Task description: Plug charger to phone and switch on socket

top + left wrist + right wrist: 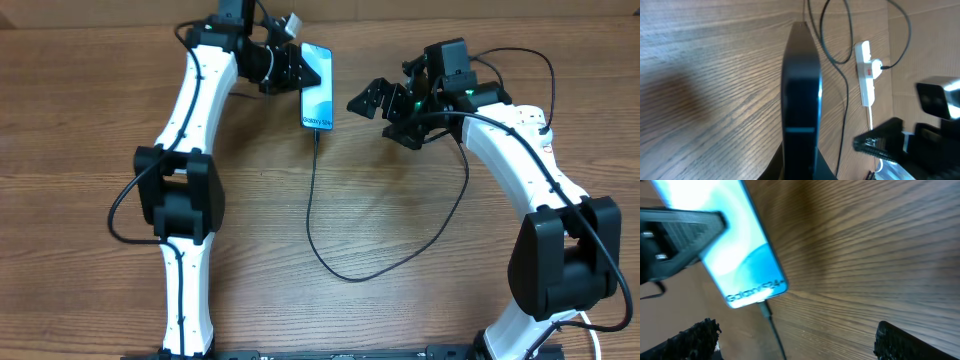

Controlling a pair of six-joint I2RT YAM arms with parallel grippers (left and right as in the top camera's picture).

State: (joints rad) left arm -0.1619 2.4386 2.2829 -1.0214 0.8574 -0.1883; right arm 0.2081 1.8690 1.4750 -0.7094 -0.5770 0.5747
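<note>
The phone (317, 88) has a lit blue-teal screen and is held off the table at the back. My left gripper (296, 70) is shut on its left long side. In the left wrist view the phone (801, 90) shows edge-on between the fingers (801, 171). The charger's thin black cable (312, 210) is plugged into the phone's bottom edge; its connector (765, 309) sits under the phone (735, 250). My right gripper (386, 112) is open and empty to the right of the phone, fingers (800, 345) spread wide. The white socket strip (866, 75) with a red switch shows in the left wrist view and partly in the overhead view.
The charger cable loops toward the table's front (345, 277) and runs back up under my right arm, which partly hides the strip from overhead. The strip's white lead (871, 112) trails toward my right gripper (880, 142). The wooden tabletop (90, 240) holds nothing else.
</note>
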